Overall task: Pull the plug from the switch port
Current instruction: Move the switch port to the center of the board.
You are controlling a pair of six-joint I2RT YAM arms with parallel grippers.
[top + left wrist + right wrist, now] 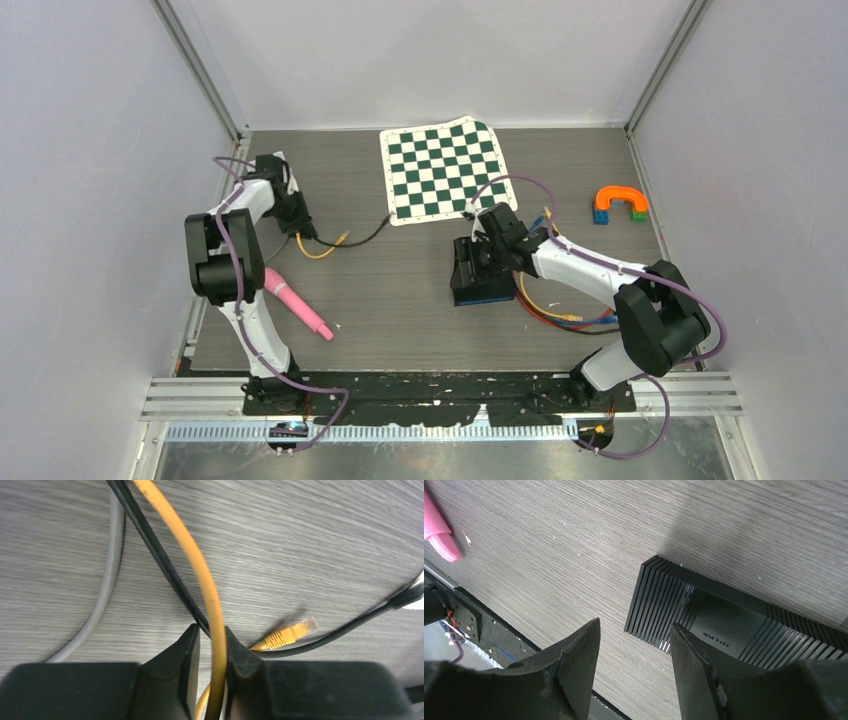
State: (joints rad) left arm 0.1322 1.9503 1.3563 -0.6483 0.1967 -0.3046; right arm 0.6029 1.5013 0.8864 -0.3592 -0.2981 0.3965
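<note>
The black switch (480,272) lies right of the table's middle; its ribbed top (724,620) shows at the lower right of the right wrist view. My right gripper (635,623) is open at the switch's corner, with one finger over its top and the other over bare table. At the far left, my left gripper (211,630) has its jaws drawn in around a yellow cable (200,570). That cable's yellow plug (292,632) lies free on the table (343,238), well apart from the switch. A black cable (165,562) runs just behind the fingers.
A pink tool (297,303) lies near the left arm. A checkered mat (445,170) sits at the back middle, and orange and blue blocks (620,205) at the back right. Red, blue and yellow cables (560,315) bunch right of the switch. A grey cable (105,580) curves leftward.
</note>
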